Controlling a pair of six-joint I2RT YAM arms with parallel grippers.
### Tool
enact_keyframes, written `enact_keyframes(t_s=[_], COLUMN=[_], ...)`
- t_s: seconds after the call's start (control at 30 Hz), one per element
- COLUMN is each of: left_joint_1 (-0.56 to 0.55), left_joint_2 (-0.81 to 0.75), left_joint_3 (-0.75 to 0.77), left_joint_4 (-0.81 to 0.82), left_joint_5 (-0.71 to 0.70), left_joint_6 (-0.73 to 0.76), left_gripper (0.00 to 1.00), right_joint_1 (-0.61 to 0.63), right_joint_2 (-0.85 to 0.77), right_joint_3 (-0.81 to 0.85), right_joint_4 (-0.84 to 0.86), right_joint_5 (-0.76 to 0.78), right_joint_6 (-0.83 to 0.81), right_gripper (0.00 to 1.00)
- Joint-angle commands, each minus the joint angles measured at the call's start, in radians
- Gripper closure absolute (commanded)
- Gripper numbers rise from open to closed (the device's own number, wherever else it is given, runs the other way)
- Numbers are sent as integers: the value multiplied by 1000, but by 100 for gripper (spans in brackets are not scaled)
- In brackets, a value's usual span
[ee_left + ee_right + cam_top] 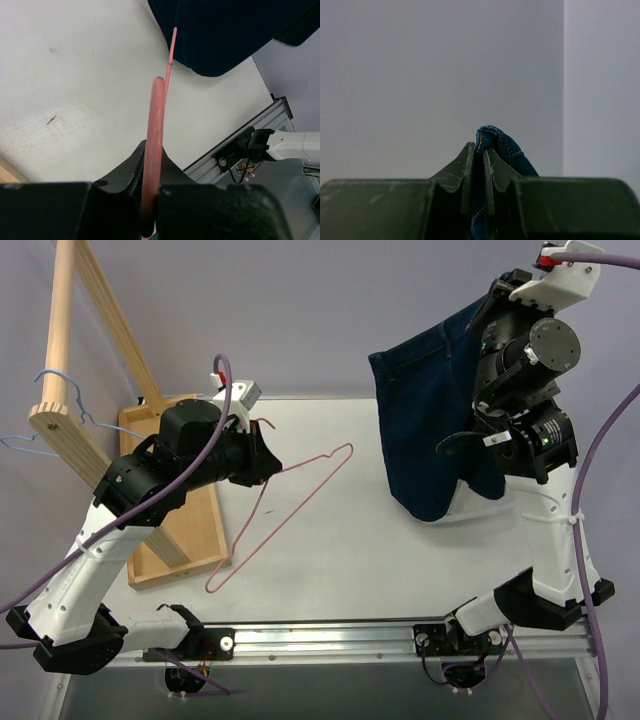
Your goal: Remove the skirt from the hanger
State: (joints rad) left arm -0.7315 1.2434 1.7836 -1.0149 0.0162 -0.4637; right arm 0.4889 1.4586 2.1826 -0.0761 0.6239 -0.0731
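A plain lilac-grey wall stands behind a white bench (400, 560). A slanted wooden rack (65, 330) rises from a shallow wooden tray (190, 540) along the left edge. A blue hanger (50, 380) hooks over the rack's rail, well clear of both arms.

From where I stand, the skirt (430, 420) is dark navy denim and hangs over the far right part of the bench. The right gripper (497, 300) has it by the top edge, raised high above the far right corner. In the wrist view its fingers are pressed together on a folded seam of the skirt (497, 137), with the cloth poking up between the tips of the claw (477, 150). The hem drops to the left of that arm. I cannot tell whether it touches the bench.

The hanger (300, 497) is thin pink wire and bare, with no cloth on it. It is just right of the tray, on the left half of the bench. The left gripper (268, 465) pinches it at the hook end, fingers closed on the wire (155, 125). One corner of the triangle points toward the far right, the other toward the near edge beside the tray. Hanger and skirt are apart.
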Motion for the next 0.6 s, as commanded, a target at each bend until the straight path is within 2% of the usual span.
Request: enact_keyframes(t_s=[0.0, 0.07, 0.23, 0.37, 0.57], left_joint_1=[3, 3, 3, 3, 3], left_joint_2=[-32, -33, -36, -42, -50], left_joint_3=[-27, -41, -49, -59, -64], left_joint_4=[91, 93, 93, 91, 76], left_joint_5=[34, 36, 44, 50, 48], left_joint_6=[-10, -10, -12, -18, -21], left_gripper=[98, 98, 98, 98, 98], right_joint_1=[-18, -22, -56, -104, -251], right_joint_2=[38, 74, 124, 149, 204], right_joint_3=[106, 155, 212, 212, 230], right_joint_4=[262, 294, 337, 372, 389], right_joint_5=[51, 50, 37, 22, -33], right_joint_6=[-198, -264, -307, -294, -245], right_gripper=[100, 100, 100, 100, 100])
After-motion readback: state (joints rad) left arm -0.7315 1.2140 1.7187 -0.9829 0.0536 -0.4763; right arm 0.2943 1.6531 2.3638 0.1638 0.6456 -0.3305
